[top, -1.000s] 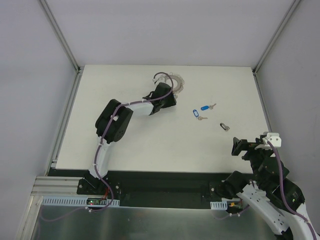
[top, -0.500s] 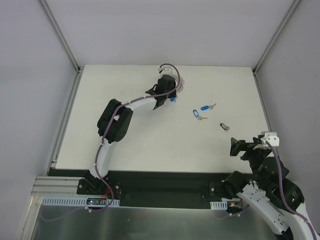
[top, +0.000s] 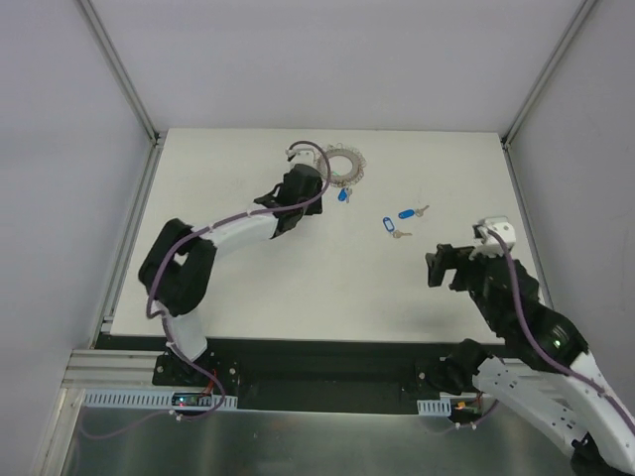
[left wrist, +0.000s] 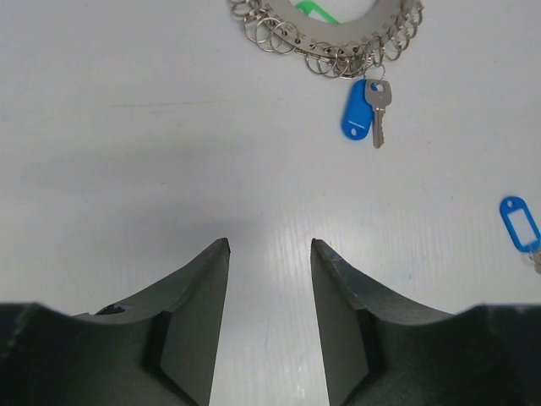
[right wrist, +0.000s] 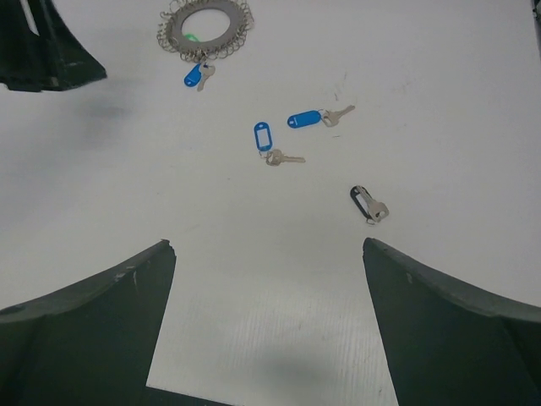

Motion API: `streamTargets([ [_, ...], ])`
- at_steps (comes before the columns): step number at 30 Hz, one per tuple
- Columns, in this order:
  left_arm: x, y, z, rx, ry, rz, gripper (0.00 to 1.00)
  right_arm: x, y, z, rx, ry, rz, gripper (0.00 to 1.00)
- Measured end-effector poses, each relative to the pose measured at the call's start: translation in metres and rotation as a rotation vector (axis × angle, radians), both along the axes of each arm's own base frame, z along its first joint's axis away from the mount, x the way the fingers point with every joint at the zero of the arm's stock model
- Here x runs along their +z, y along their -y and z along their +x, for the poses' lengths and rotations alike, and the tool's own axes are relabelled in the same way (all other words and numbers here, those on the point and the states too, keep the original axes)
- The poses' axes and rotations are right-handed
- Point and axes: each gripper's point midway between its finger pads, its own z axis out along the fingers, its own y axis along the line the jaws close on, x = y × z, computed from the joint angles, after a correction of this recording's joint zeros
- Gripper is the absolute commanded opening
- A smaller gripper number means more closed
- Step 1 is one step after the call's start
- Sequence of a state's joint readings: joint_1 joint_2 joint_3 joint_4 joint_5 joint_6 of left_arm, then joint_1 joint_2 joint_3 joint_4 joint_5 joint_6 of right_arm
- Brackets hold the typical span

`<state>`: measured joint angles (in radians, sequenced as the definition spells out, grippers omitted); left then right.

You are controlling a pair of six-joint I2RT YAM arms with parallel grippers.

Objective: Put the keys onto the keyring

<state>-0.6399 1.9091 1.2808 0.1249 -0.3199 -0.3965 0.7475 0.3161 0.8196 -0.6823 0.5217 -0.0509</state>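
Note:
The keyring (top: pixel 343 165), a grey loop edged with small wire rings, lies at the table's far middle; it also shows in the left wrist view (left wrist: pixel 338 38) and the right wrist view (right wrist: pixel 203 45). One blue-tagged key (left wrist: pixel 357 118) hangs from its near edge. My left gripper (left wrist: pixel 269 243) is open and empty, just short of the ring (top: pixel 310 188). Two loose blue-tagged keys (right wrist: pixel 261 135) (right wrist: pixel 304 119) lie right of the ring. The black-headed key (right wrist: pixel 366 204) lies just ahead of my open, empty right gripper (right wrist: pixel 266 245), which hides it in the top view (top: pixel 438 268).
The table (top: pixel 248 288) is white, with grey walls on three sides and metal corner posts (top: pixel 119 69). A green bit (left wrist: pixel 314 10) shows inside the ring's hole. The left gripper's fingers (right wrist: pixel 42 51) appear at the right wrist view's top left.
My left gripper has drawn back from the keyring toward the left, leaving a blue-tagged key at the ring's edge. My right arm has swung forward over the black-headed key.

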Motion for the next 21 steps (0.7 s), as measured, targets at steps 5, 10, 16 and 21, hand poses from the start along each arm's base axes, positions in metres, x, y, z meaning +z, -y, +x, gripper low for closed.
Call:
streamTargets([
  [5, 0.081, -0.038, -0.04, 0.014, 0.102, -0.027, 0.58, -0.019, -0.049, 0.049, 0.01, -0.171, -0.117, 0.99],
  [10, 0.134, -0.08, -0.085, 0.034, 0.169, -0.034, 0.81, -0.047, -0.092, 0.115, -0.005, -0.3, -0.16, 0.92],
  [16, 0.141, -0.125, -0.138, 0.041, 0.145, 0.022, 0.99, -0.076, -0.145, 0.203, 0.016, -0.373, -0.129, 0.79],
  [21, 0.146, -0.146, -0.165, 0.02, 0.122, 0.068, 0.99, -0.119, -0.184, 0.271, 0.049, -0.421, -0.104, 0.61],
])
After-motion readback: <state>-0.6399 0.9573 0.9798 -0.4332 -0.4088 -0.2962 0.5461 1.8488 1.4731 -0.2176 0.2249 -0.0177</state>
